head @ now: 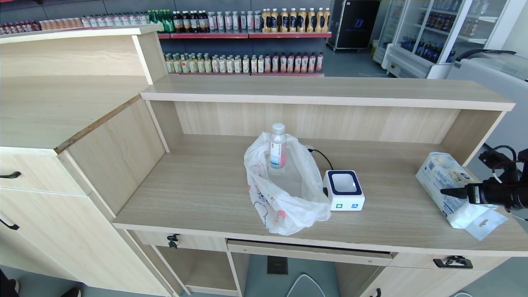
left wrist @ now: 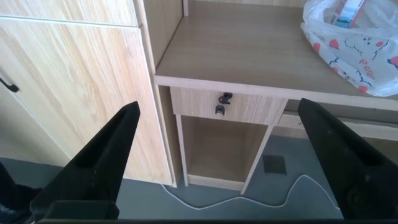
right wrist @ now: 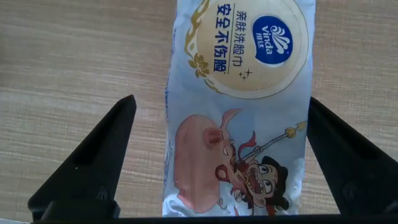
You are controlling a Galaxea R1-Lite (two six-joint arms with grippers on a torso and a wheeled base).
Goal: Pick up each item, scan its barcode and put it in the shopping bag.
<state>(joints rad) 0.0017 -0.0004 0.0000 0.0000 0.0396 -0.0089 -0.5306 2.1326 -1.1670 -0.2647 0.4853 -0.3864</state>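
A white plastic shopping bag (head: 284, 206) with red print lies open in the middle of the counter, and a clear bottle (head: 278, 146) with a pale cap stands upright inside it. Right beside the bag sits a white barcode scanner (head: 343, 189) with a dark blue window frame. A pale blue tissue pack (head: 451, 185) with a cartoon print (right wrist: 239, 124) lies at the counter's right end. My right gripper (head: 456, 193) is open, with one finger on each side of the pack (right wrist: 222, 102). My left gripper (left wrist: 219, 106) hangs open and holds nothing, raised in front of the counter's left part, the bag (left wrist: 354, 50) off to its side.
The counter (head: 198, 194) has a raised back wall, a top ledge and side panels. A tall cabinet (head: 62, 123) adjoins it on the left. Under the counter are a keyed drawer (left wrist: 222, 104) and an open cubby. The scanner's black cable runs behind the bag.
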